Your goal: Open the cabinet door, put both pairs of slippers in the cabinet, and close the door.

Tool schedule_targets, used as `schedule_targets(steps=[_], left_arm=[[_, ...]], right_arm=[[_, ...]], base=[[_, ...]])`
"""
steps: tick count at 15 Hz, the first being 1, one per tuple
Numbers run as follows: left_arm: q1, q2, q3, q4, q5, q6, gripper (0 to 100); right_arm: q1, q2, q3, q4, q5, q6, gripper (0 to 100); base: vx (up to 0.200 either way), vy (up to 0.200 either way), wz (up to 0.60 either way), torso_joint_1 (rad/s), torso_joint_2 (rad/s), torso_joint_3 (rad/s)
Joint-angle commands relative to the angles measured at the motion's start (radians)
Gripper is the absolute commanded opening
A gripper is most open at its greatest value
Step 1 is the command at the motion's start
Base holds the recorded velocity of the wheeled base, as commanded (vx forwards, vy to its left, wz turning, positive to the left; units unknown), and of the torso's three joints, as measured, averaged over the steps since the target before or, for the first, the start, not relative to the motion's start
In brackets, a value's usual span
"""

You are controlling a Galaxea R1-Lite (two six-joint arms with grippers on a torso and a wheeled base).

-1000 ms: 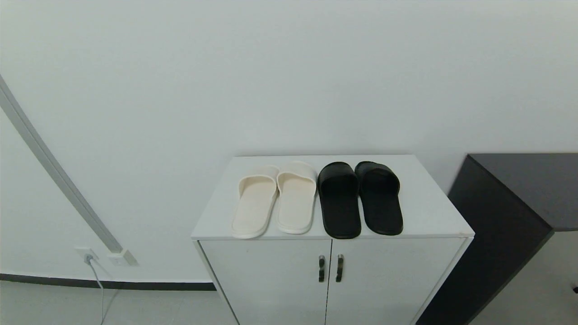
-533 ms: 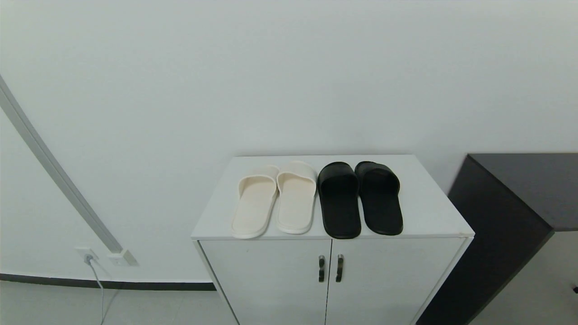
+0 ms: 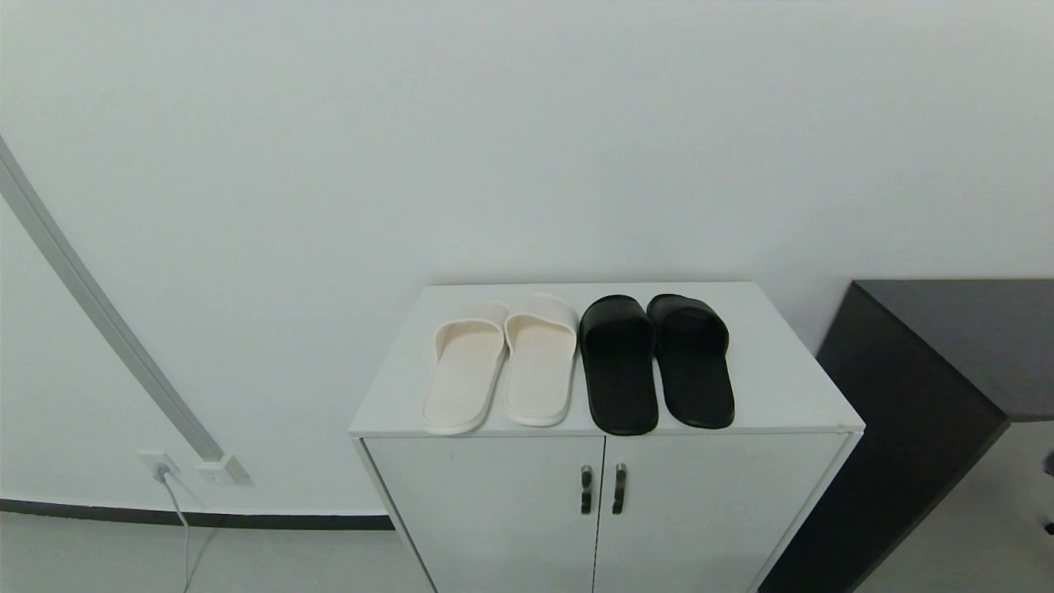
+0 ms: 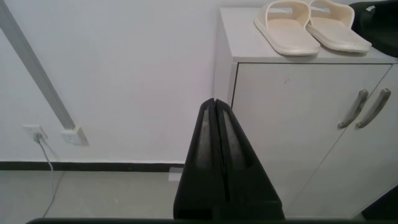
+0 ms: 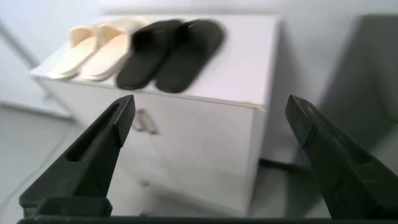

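- From the head we look forward and down onto the cabinet (image 3: pixel 782 395) top, somewhat back.
- Our left wrist faces its front from low, our right from higher; all share the cream slippers (image 3: pixel 498 366).

A cream pair of slippers (image 3: pixel 501 366) and a black pair (image 3: pixel 656 364) lie on the plain white cabinet (image 3: pixel 774 387) with dark metal handles (image 3: pixel 603 489).
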State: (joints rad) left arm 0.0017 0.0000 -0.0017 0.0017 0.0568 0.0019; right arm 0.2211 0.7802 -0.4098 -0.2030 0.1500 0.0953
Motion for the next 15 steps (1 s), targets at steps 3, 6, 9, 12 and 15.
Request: schedule_targets(steps=[3, 6, 9, 12, 15], left_arm=[[0.001, 0.000, 0.000, 0.000, 0.005, -0.003, 0], [0.000, 0.000, 0.000, 0.000, 0.003, -0.002, 0], [0.000, 0.000, 0.000, 0.000, 0.003, -0.002, 0], [0.000, 0.000, 0.000, 0.000, 0.001, 0.000, 0], [0.000, 0.000, 0.000, 0.000, 0.001, 0.000, 0]], right_arm=[[0.371, 0.476, -0.221, -0.092, -0.155, 0.119, 100], [0.485, 0.651, -0.362, -0.150, -0.299, 0.172, 100], [0.500, 0.821, -0.468, -0.214, -0.441, 0.181, 100], [0.503, 0.976, -0.547, -0.332, -0.601, 0.176, 100], [0.501, 1.094, -0.629, -0.352, -0.708, 0.176, 100]], base=[[0.000, 0.000, 0.00, 0.000, 0.00, 0.000], [0.000, 0.000, 0.00, 0.000, 0.00, 0.000], [0.000, 0.000, 0.00, 0.000, 0.00, 0.000], [0.000, 0.000, 0.00, 0.000, 0.00, 0.000], [0.000, 0.000, 0.00, 0.000, 0.00, 0.000]])
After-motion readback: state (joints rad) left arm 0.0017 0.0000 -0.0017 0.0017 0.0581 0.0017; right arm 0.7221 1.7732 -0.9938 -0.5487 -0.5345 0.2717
